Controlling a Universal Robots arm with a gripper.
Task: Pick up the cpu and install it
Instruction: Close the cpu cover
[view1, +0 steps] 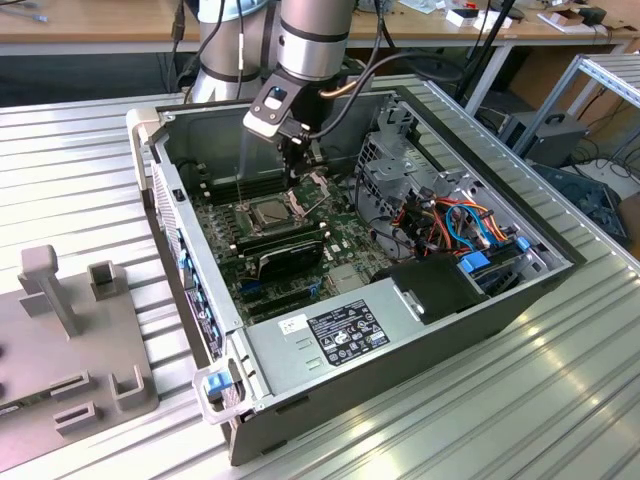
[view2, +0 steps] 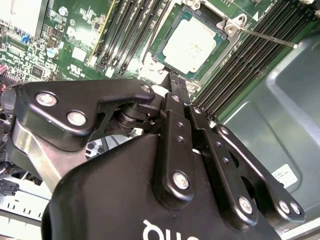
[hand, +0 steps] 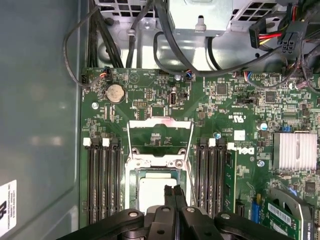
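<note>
Cpu (hand: 149, 192) lies flat inside the socket (hand: 131, 172), silver top up. The jaws hang right over the socket, squeezed close together with nothing seen between them. Their tips are above one edge of the cpu (view2: 192, 44), and I cannot tell if they touch it. The socket's metal frame (hand: 160, 136) is flipped open next to it, and the thin lever (view2: 265, 36) sticks out free. Long black memory slots (hand: 102, 180) run close along both sides of the socket. Past one set of slots stands the grey case wall (hand: 40, 125). The case top is open above the socket. The case sits on a ridged metal tabletop (view1: 80, 170).
</note>
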